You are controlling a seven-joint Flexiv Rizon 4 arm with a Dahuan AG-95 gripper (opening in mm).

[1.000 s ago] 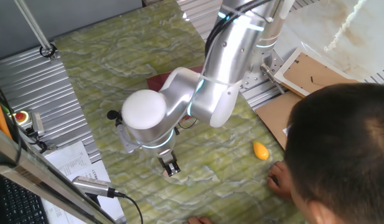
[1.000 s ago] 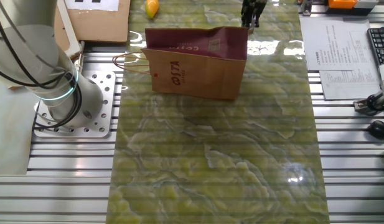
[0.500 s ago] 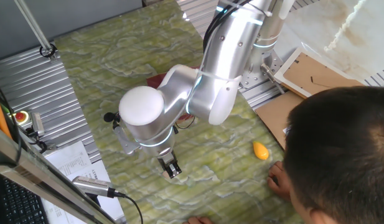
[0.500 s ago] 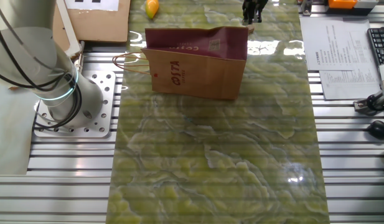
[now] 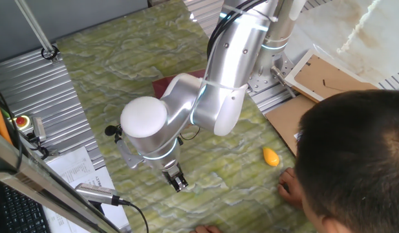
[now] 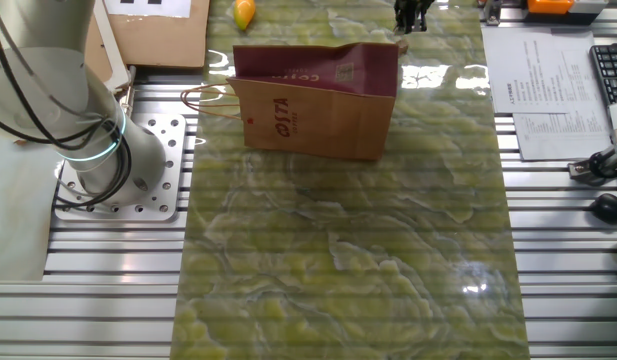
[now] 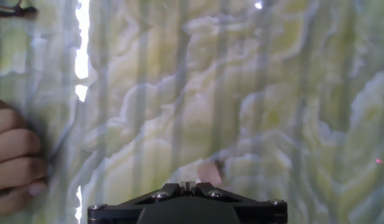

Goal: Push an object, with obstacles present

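In the hand view the object, a tiny pale tan cube [image 7: 209, 172], lies on the green marbled table just ahead and to the right of my fingertips. My gripper [image 7: 188, 184] is shut with nothing held, its tips low over the table. One fixed view shows the gripper [image 5: 178, 184] near the table's front edge, and the cube is not visible there. The other fixed view has the gripper [image 6: 408, 14] at the far edge, beyond the obstacle, a brown COSTA paper bag [image 6: 318, 100] with a maroon band. The arm hides most of the bag [image 5: 168, 84] in the first fixed view.
An orange-yellow lump [image 5: 270, 156] lies to the right, also seen as the lump [image 6: 245, 12] at the far left edge. A person's head [image 5: 354, 155] and hand [image 5: 290, 184] are close by; the person's fingers [image 7: 11, 162] rest on the table left of my gripper. Papers [image 6: 553, 90] lie beside the table.
My gripper has slid a little further from the bag towards the table's edge, staying shut. The bag and lump have not moved.
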